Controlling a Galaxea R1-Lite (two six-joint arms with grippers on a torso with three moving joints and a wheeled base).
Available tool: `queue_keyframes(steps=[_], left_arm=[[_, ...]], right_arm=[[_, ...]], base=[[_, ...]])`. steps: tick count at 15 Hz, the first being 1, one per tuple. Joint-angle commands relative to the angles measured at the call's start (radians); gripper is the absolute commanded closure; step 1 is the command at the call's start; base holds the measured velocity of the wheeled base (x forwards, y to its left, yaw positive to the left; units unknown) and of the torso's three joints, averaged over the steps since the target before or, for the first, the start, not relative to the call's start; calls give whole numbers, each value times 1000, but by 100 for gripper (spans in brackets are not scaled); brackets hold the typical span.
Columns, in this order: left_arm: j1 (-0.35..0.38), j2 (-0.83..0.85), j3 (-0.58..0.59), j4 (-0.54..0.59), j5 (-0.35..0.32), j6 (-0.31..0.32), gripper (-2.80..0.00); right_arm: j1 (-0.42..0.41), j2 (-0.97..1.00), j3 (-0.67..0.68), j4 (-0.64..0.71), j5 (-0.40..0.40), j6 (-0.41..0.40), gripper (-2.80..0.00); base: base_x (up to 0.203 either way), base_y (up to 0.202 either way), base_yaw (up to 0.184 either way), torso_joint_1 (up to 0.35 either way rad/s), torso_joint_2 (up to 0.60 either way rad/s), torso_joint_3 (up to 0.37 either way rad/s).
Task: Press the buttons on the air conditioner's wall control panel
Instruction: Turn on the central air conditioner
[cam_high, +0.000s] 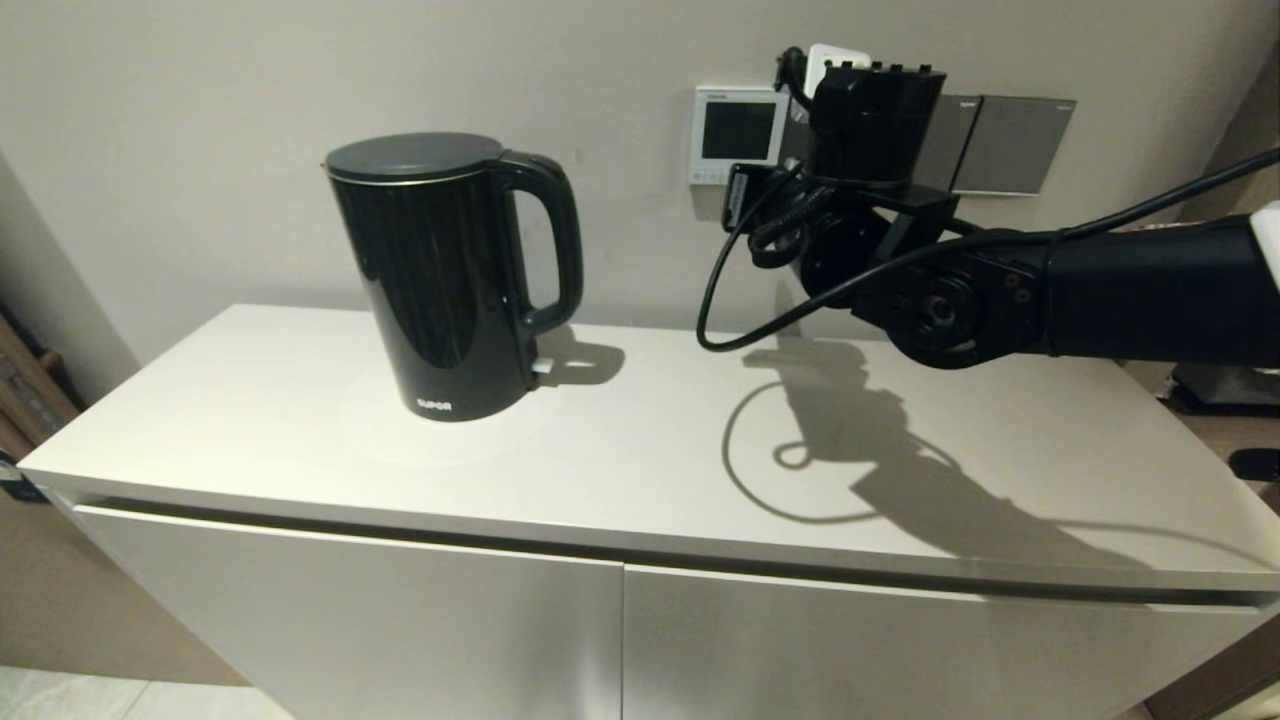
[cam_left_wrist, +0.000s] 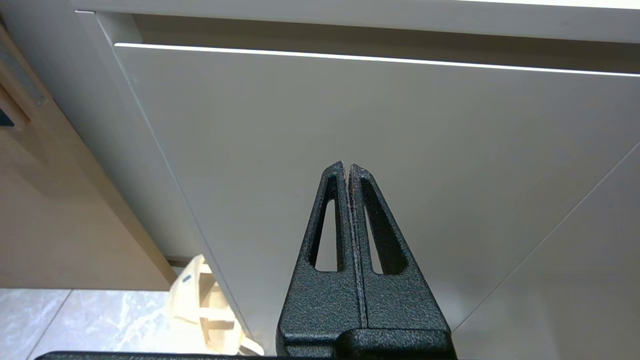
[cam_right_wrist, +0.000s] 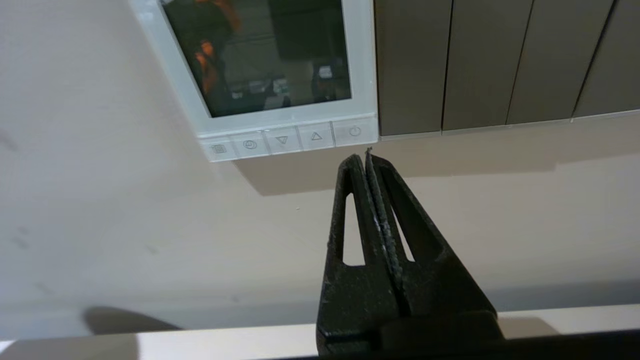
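Wall control panel (cam_high: 738, 133) mounted on the wall above the white cabinet (cam_high: 620, 470), screen dark, just left of the dark grey switch plates (cam_high: 1010, 143). In the right wrist view the panel (cam_right_wrist: 362, 75) shows its row of buttons (cam_right_wrist: 287, 140) along the lower edge: five small keys, the power key at the end nearest the switch plates (cam_right_wrist: 500, 65).

Right gripper (cam_right_wrist: 364, 157) raised to the wall, fingers pressed together with no gap, tips just below the power key; contact with it cannot be told. In the head view the right arm's wrist hides the gripper.

Left gripper (cam_left_wrist: 347, 167) parked low in front of the cabinet door (cam_left_wrist: 350, 125), fingers closed, holding nothing.

Black kettle (cam_high: 450, 275) stands on the cabinet top, well left of the panel.
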Motion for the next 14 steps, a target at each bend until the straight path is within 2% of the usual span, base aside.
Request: queue_keyframes(steps=[1, 14], left_arm=[[0, 0, 0, 0, 0, 0, 0], [1, 0, 0, 0, 0, 0, 0]], right_arm=[[-6, 29, -23, -2, -2, 0, 0], [-12, 107, -116, -17, 4, -32, 0]], base=[[0, 0, 0, 0, 0, 0], [0, 0, 0, 0, 0, 0]])
